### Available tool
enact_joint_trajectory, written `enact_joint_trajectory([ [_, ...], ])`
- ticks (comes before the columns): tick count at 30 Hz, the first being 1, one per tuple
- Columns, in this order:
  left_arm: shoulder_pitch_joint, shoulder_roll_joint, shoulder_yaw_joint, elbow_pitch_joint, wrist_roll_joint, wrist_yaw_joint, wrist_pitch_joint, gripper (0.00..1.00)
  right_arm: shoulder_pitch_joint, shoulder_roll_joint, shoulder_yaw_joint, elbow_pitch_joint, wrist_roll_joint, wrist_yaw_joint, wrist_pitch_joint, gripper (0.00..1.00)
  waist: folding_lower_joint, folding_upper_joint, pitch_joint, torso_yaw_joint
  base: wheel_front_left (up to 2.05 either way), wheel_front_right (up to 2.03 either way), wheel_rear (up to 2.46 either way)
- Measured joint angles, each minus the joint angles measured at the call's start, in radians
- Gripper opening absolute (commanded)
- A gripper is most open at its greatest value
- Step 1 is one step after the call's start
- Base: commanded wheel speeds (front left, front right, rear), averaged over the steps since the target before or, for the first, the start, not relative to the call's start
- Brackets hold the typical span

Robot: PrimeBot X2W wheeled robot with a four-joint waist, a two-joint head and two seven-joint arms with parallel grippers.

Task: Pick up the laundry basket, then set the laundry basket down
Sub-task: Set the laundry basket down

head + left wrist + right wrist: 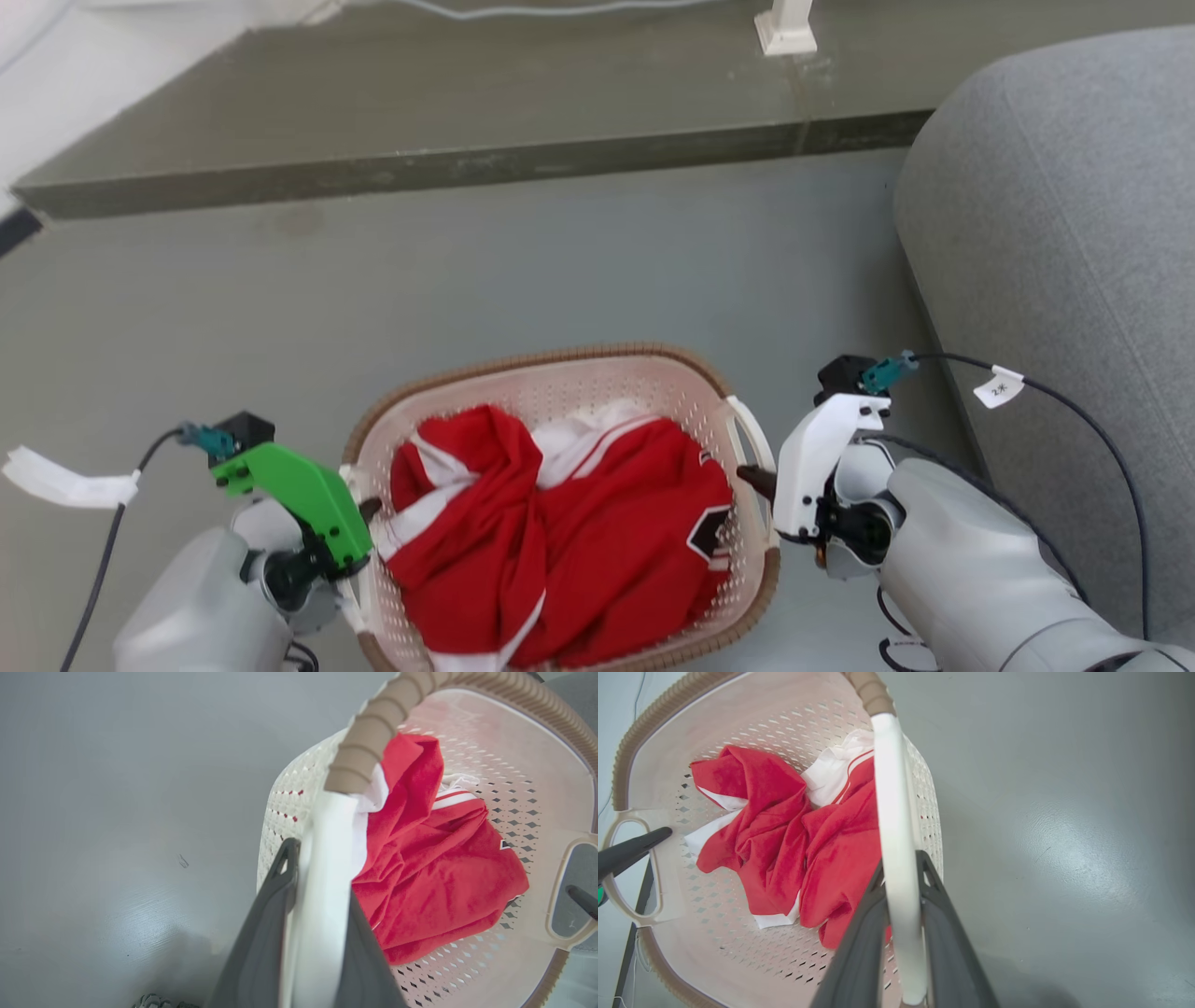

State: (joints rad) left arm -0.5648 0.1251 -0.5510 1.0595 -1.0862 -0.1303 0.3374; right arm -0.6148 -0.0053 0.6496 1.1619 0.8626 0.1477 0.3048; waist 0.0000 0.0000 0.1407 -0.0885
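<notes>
**Setting.** Grey floor [560,271]. A darker raised step [467,93] runs across the far side. A grey sofa [1074,205] stands outward of the right arm.

**Item 1: basket** [560,378]. Cream, perforated, with a brown ribbed rim. It sits between the two arms. It is gripped at both white side handles. Whether its base touches the floor cannot be told.

**Item 2: garment** [579,523]. Red with white trim, crumpled inside the basket and filling most of its bottom.

**Item 3: left fingers** [266,933]. Dark pair under a green wrist housing [299,495]. They pinch the left handle [327,858], one finger outside the basket wall and one inside against the garment. The handle bar runs up between them to the brown rim just past the tips.

**Item 4: right fingers** [945,933]. Dark pair under a white wrist housing [817,448]. They pinch the right handle [896,812], with the bar between them, the floor on the outer side and the garment on the inner side.

**Note.** In each wrist view, a finger of the opposite arm pokes through the far handle's opening.

**Item 5: cable** [1074,401]. Dark, with a white tag, running from the right wrist toward the sofa.
</notes>
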Motion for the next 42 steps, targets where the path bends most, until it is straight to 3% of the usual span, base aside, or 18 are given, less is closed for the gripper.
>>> enact_joint_trajectory([
  [18,-0.134,-0.004,-0.03,0.004,0.071,0.009,-0.098,0.0,-0.094,-0.004,0.003,-0.018,-0.016,-0.019,-0.103,0.0,0.0,0.0,0.185,-0.006,0.0,0.0,0.0],
  [42,-0.282,-0.013,-0.05,0.012,0.175,0.029,-0.309,0.0,-0.227,-0.01,0.03,-0.032,-0.081,-0.063,-0.291,0.0,0.0001,0.0,0.508,-0.007,0.0,0.0,0.0],
])
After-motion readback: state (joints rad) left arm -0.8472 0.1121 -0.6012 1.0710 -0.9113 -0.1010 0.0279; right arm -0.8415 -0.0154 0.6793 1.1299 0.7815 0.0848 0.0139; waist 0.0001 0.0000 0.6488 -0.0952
